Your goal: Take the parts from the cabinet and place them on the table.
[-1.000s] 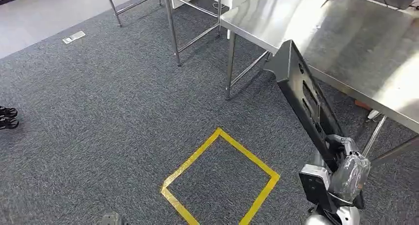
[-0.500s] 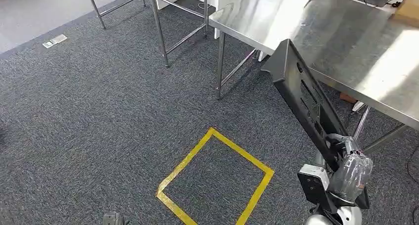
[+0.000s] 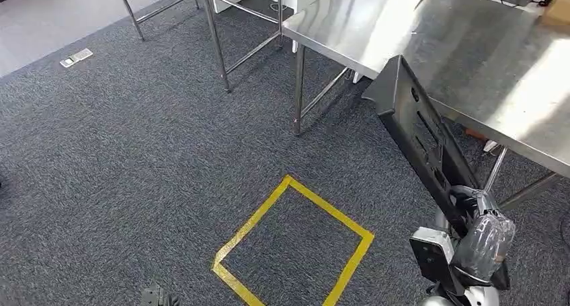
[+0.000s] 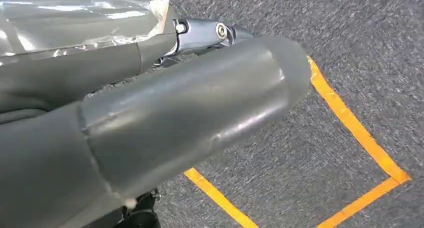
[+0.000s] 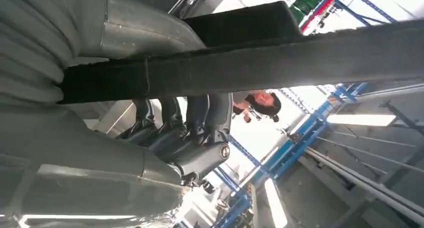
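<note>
Your right hand (image 3: pixel 478 233) grips the long dark part (image 3: pixel 420 134) by its lower end, its upper end raised over the near edge of the steel table (image 3: pixel 484 57). Pickup done; set-down not yet. Left hand (image 4: pixel 150 102): fingers obscured, cannot tell. It hangs beside the yellow tape square (image 3: pixel 292 242).

— What lies on the floor ahead of you?
— Grey carpet (image 3: pixel 134 171), with a square of yellow tape (image 3: pixel 294 245) marked on it; you see the same tape (image 4: pixel 350 133) from the left wrist. A small pale plate (image 3: pixel 76 57) sits where the carpet meets the smooth floor.
— And overhead, from the right wrist?
— Blue steel racking (image 5: pixel 300 138), long ceiling lights (image 5: pixel 361 120), and a person (image 5: pixel 260 103) partly hidden.
</note>
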